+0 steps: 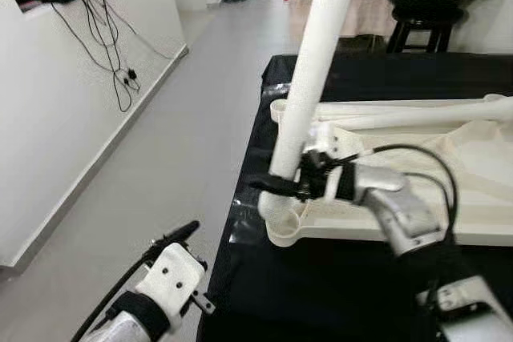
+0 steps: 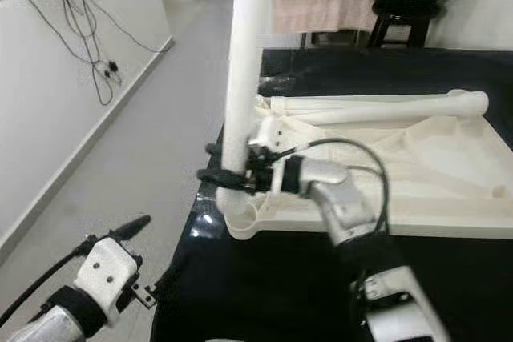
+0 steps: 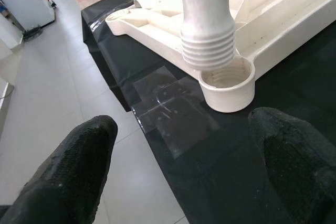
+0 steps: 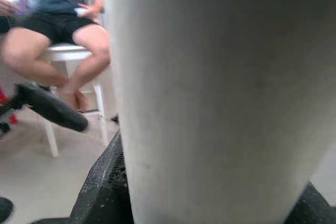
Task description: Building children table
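A cream plastic table top (image 1: 481, 198) lies upside down on a black-covered table (image 1: 337, 286). My right gripper (image 1: 284, 186) is shut on a long white leg (image 1: 317, 62), held nearly upright at the top's near left corner. In the left wrist view the leg's threaded end (image 3: 207, 45) hangs just above the round corner socket (image 3: 227, 85), not inside it. A second white leg (image 1: 417, 114) lies flat along the far side of the top. My left gripper (image 3: 181, 145) is open, low beside the table's left edge, empty.
Grey floor (image 1: 176, 150) runs along the table's left side, with a white wall and hanging cables (image 1: 112, 46). A black stool (image 1: 421, 26) stands behind the table. A person (image 4: 58, 19) sits on a white stool in the right wrist view.
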Tool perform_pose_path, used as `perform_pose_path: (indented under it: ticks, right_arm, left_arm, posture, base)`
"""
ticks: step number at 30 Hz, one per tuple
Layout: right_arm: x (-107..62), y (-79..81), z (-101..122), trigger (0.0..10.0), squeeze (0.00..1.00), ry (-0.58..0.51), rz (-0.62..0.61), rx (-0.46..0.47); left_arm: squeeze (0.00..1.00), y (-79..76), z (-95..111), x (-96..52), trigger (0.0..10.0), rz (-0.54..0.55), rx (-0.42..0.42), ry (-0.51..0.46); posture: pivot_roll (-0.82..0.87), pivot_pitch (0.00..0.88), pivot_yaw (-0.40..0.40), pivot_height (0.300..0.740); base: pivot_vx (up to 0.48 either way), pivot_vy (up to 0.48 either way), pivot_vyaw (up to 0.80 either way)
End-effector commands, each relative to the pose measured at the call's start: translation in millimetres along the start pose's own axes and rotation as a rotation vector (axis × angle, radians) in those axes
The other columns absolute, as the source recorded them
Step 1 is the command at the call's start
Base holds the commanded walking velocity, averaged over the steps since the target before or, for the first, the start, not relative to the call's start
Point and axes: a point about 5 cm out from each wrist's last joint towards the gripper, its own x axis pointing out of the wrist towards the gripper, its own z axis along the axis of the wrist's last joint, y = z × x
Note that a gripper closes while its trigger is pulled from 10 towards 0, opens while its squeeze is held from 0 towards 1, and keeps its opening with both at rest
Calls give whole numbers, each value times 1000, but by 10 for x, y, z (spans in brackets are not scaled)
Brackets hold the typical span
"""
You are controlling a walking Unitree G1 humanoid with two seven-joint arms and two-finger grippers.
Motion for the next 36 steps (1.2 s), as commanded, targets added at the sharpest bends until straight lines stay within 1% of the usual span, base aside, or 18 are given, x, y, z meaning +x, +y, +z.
perform_pose_path:
  ticks: [1, 2, 4, 5, 6, 7, 8, 9, 14, 15, 17, 18, 19, 21, 28, 29, 31, 36]
  right_arm:
    - [29, 8, 54, 10000, 0, -2, 49, -31]
    - [21, 1, 72, 10000, 0, 11, 82, -45]
    - [21, 1, 72, 10000, 0, 11, 82, -45]
    - [45, 1, 86, 10000, 0, 30, 126, -60]
    - [45, 1, 86, 10000, 0, 30, 126, -60]
    - [74, -7, 94, 10000, 0, 44, 156, -74]
    - [74, -7, 94, 10000, 0, 44, 156, -74]
    - [121, 3, 103, 10000, 0, 64, 216, -84]
    - [130, 8, 105, 10000, 0, 66, 229, -83]
    - [139, 24, 98, 10000, 0, 80, 274, -83]
    - [139, 24, 98, 10000, 0, 80, 274, -83]
    - [153, 36, 86, 10000, 0, 96, 325, -78]
    - [153, 36, 86, 10000, 0, 96, 325, -78]
    - [165, 15, 74, 10000, 0, 113, 405, -52]
    - [149, -51, 94, 10000, 0, 108, 441, -16]
    - [136, -88, 124, 10000, 0, 85, 461, 20]
    - [128, -107, 149, 10000, 0, 68, 477, 41]
    - [152, -91, 165, 10000, 0, 92, 528, 25]
  left_arm:
    - [0, -8, 4, -22, 10000, -7, -31, 3]
    - [0, -17, 32, -32, 10000, -9, -65, -15]
    - [0, -17, 32, -32, 10000, -9, -65, -15]
    - [0, -22, 52, -48, 10000, -17, -127, -28]
    - [0, -22, 52, -48, 10000, -17, -127, -28]
    - [0, -32, 64, -60, 10000, -27, -173, -36]
    - [0, -32, 64, -60, 10000, -27, -173, -36]
    - [0, -51, 81, -77, 10000, -48, -220, -45]
    - [0, -58, 86, -80, 10000, -55, -223, -48]
    - [0, -70, 98, -85, 10000, -66, -231, -51]
    - [0, -70, 98, -85, 10000, -66, -231, -51]
    - [0, -80, 109, -88, 10000, -75, -239, -54]
    - [0, -80, 109, -88, 10000, -75, -239, -54]
    - [0, -95, 133, -107, 10000, -89, -251, -59]
    - [0, -107, 154, -148, 10000, -94, -251, -59]
    - [0, -110, 165, -180, 10000, -96, -251, -57]
    - [0, -111, 173, -207, 10000, -97, -252, -54]
    - [0, -110, 173, -246, 10000, -118, -247, -44]
  posture:
    - [71, 161, 40, 740]
    - [72, 183, 41, 740]
    - [72, 183, 41, 740]
    - [75, 208, 37, 740]
    - [75, 208, 37, 740]
    - [79, 217, 32, 740]
    - [79, 217, 32, 740]
    - [79, 233, 26, 740]
    - [79, 233, 26, 740]
    - [87, 244, 19, 740]
    - [87, 244, 19, 740]
    - [90, 250, 17, 740]
    - [90, 250, 17, 740]
    - [102, 258, 13, 740]
    - [119, 264, 13, 740]
    - [127, 268, 15, 740]
    - [134, 270, 17, 740]
    - [146, 275, 24, 740]
  base:
    - [0, 0, 0]
    - [0, 0, 0]
    - [0, 0, 0]
    - [0, 0, 0]
    - [0, 0, 0]
    - [0, 0, 0]
    - [0, 0, 0]
    - [0, 0, 0]
    - [0, 0, 0]
    - [0, 0, 0]
    - [0, 0, 0]
    - [0, 0, 0]
    - [0, 0, 0]
    - [0, 0, 0]
    - [0, 0, 0]
    - [0, 0, 0]
    - [0, 0, 0]
    - [0, 0, 0]
